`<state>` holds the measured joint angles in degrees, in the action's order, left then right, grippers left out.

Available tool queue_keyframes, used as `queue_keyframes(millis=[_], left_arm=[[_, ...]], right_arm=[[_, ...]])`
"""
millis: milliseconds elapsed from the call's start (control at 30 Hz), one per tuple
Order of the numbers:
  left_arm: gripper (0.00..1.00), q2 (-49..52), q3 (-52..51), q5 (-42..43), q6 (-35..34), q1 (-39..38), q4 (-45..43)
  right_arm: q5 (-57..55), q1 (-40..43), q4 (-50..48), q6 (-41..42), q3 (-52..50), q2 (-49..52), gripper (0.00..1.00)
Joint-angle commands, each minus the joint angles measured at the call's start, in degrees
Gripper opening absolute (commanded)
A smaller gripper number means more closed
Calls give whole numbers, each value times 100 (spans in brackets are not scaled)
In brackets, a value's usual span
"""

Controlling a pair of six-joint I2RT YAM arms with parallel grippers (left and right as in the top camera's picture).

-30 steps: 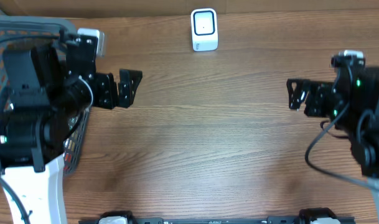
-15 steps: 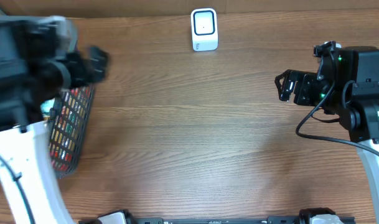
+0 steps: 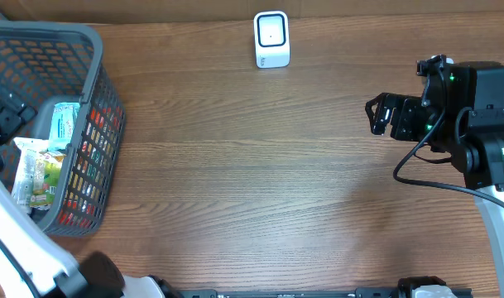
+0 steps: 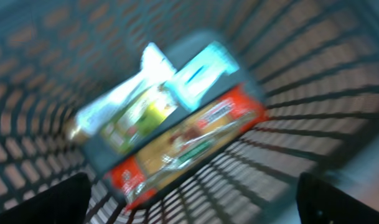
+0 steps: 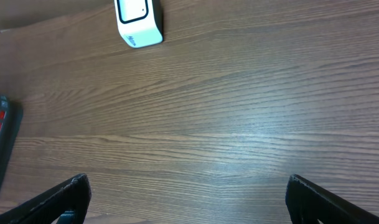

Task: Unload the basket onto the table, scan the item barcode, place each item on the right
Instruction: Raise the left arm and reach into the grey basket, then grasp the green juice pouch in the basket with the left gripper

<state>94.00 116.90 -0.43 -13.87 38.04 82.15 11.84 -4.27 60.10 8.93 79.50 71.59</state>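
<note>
Left gripper (image 4: pixel 195 198): jaws are seen spread wide with nothing between them, hung over the inside of the grey mesh basket (image 3: pixel 45 31) at the table's left edge. In it a white-and-green packet (image 4: pixel 130 112), a pale teal packet (image 4: pixel 201 74) and a red-ended packet (image 4: pixel 189 146) are lying together (view blurred). Right gripper (image 3: pixel 382 116): jaws are likewise released, held over the bare table (image 3: pixel 260 190) at the right, well apart from the white scanner (image 3: pixel 271 39) stood at the far edge.
</note>
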Motion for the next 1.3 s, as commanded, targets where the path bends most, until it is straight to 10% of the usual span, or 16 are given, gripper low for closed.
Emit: queue_keyframes(millis=[0,433,1267], left_arm=[[91,481,-46,-654,-275,55,155],[91,866,-1810,-1021,-323,74,-1069],[88,887,-4505,-1029,2085,101,-4760]], right_arm=[[44,-44,4,-46,140,4,100],[46,-44,72,-48,129,328,100],[46,-44,92,-46,118,505,100]])
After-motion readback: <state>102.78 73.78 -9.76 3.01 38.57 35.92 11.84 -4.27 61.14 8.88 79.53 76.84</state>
